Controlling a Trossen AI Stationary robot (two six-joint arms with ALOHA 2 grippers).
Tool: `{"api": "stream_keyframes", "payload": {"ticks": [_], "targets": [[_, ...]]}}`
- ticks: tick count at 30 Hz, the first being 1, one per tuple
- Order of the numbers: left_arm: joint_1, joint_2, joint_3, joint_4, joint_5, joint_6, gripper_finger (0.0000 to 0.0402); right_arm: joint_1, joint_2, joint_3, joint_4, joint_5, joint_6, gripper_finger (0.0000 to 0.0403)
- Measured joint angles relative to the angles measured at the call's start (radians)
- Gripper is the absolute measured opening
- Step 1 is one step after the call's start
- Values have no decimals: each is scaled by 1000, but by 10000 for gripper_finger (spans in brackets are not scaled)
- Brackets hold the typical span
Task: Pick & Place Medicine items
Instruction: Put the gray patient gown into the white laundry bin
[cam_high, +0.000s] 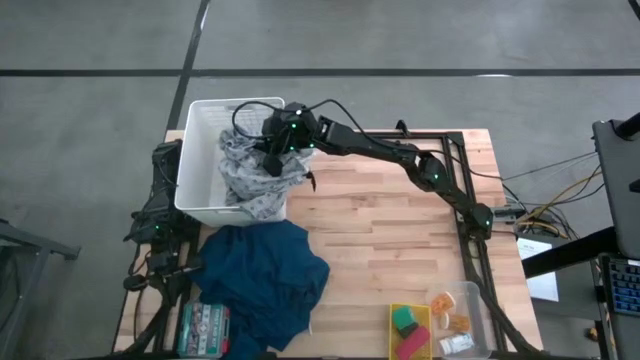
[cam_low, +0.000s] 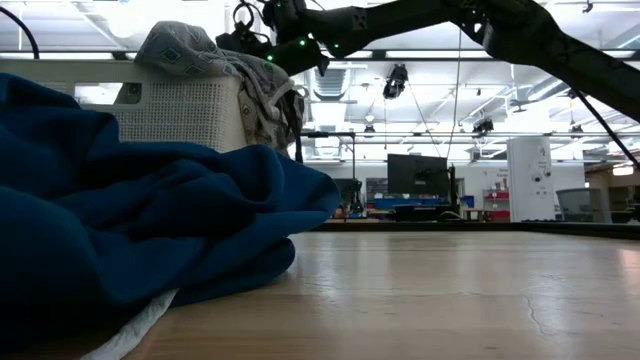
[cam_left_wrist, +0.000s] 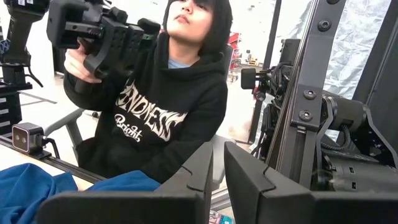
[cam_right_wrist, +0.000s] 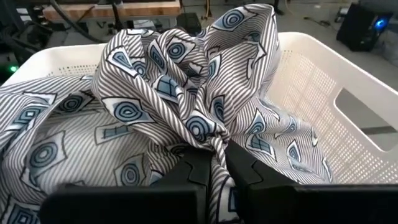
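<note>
Pictured from above: wooden table (cam_high: 400, 230), with blue cloth (cam_high: 260, 280) heaped near left and white basket (cam_high: 200, 150) at far left. Reached across to that basket with the right arm, right gripper (cam_right_wrist: 214, 168) clamped on the patterned cloth (cam_high: 245, 175) piled inside. Kept the left arm folded at the table's left edge, left gripper (cam_left_wrist: 217, 180) nearly together and holding nothing. Left the medicine items in a clear tray (cam_high: 478, 300) at the near right corner: small white carton (cam_high: 455, 344), long axis seemingly left to right, and tiny orange pieces (cam_high: 443, 300) just beyond. Lay well apart from the busy pincer, diagonally near and right, likely closer to the right arm's base.
</note>
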Motion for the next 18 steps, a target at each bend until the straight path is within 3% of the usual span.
{"api": "stream_keyframes", "payload": {"ticks": [12, 18], "targets": [[0, 0, 0, 0, 0, 0, 47, 35, 0, 0, 71, 3, -156, 15], [0, 0, 0, 0, 0, 0, 47, 55, 0, 0, 86, 2, -216, 52]]}}
